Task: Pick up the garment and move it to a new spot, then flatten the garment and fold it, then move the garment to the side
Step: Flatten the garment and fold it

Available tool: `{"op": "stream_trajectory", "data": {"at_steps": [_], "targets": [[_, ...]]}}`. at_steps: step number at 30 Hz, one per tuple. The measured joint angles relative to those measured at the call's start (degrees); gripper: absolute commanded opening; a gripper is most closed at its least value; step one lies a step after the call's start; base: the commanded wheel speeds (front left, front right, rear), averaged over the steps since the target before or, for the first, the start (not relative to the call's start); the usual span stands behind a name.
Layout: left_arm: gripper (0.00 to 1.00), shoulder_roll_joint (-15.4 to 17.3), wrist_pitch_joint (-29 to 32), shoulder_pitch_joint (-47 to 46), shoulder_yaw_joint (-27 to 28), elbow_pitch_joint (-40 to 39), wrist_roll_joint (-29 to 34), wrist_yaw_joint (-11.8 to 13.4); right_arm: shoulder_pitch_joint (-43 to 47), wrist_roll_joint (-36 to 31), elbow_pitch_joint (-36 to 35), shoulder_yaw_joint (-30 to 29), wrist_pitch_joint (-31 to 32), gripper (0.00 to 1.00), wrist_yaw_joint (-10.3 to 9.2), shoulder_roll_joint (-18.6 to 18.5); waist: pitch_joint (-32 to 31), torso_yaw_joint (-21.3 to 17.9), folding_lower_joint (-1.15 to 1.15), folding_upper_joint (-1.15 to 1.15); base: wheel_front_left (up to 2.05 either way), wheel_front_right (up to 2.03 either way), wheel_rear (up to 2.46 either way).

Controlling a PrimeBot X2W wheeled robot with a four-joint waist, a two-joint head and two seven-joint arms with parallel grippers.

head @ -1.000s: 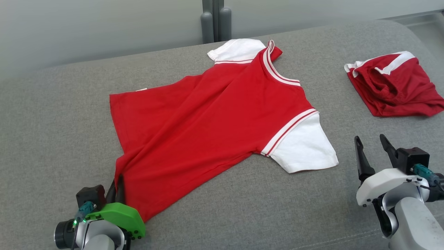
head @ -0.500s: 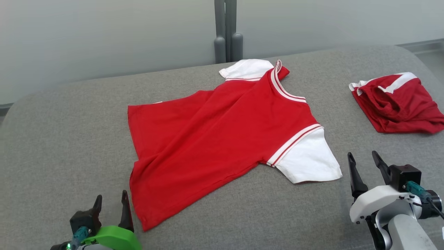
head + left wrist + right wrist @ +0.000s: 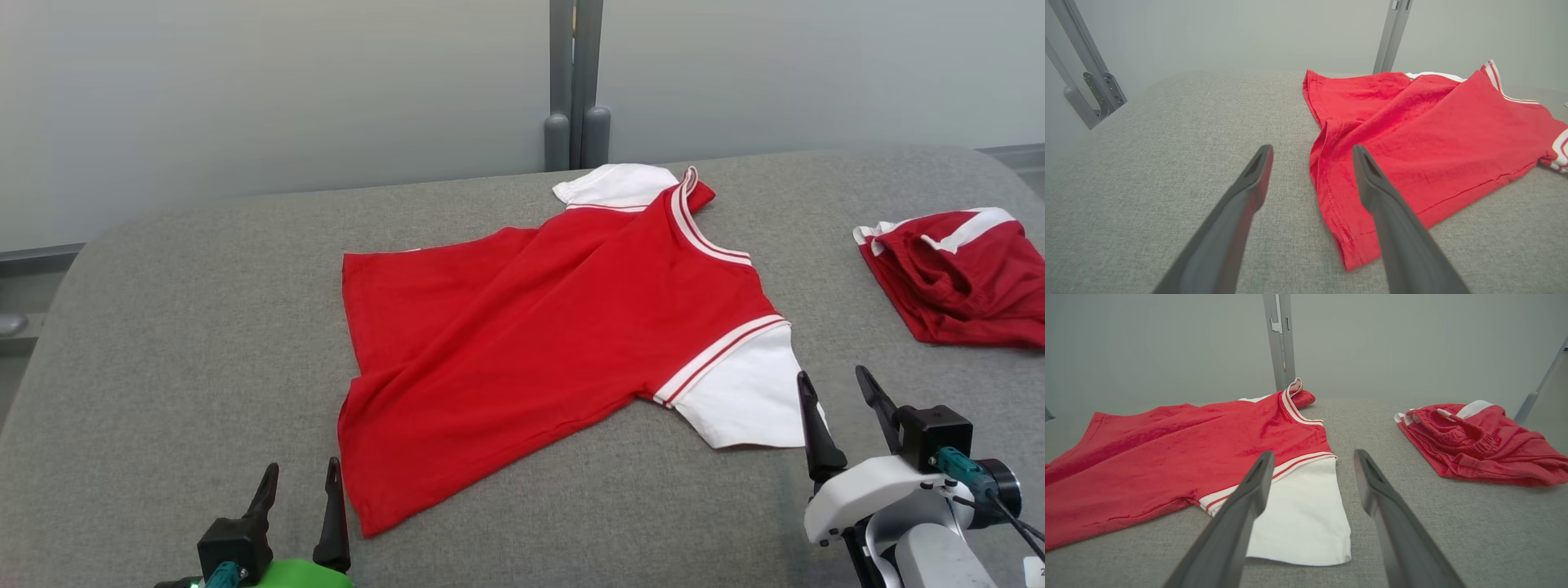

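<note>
Shirt (image 3: 539,343) lies spread on cushion (image 3: 163,327). Left gripper (image 3: 302,465) at 7 o'clock by its hem (image 3: 363,498), right gripper (image 3: 832,373) at 4 o'clock by sleeve (image 3: 751,400); both point toward 12, jaws apart, empty.

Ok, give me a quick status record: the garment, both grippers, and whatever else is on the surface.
garment: red T-shirt, spread out on the grey cushion, creased near the hem, not folded
left gripper: open, empty, beside the shirt's near hem corner
right gripper: open, empty, pointing at the near white sleeve
other item: red shorts with white trim, bunched at the right, apart from the shirt
</note>
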Motion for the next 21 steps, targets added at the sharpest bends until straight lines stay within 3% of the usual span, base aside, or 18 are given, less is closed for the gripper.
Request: {"op": "stream_trajectory", "data": {"at_steps": [13, 21], "targets": [[1.0, 0.0, 0.0, 0.25, -3.68, -1.44, 0.02, 0.2, 0.87, 0.11, -1.08, 3.46, 0.01, 1.0, 0.0, 0.7, -0.84, 1.86, 0.0, 0.0, 0.0, 0.0, 0.0], [1.0, -0.01, 0.0, 0.98, -4.16, -2.12, 0.04, 0.46, 2.14, 0.45, -1.35, 2.7, 0.01, 1.0, 0.0, 0.69, -1.76, 2.39, 0.0, 0.0, 0.0, 0.0, 0.0]]}}
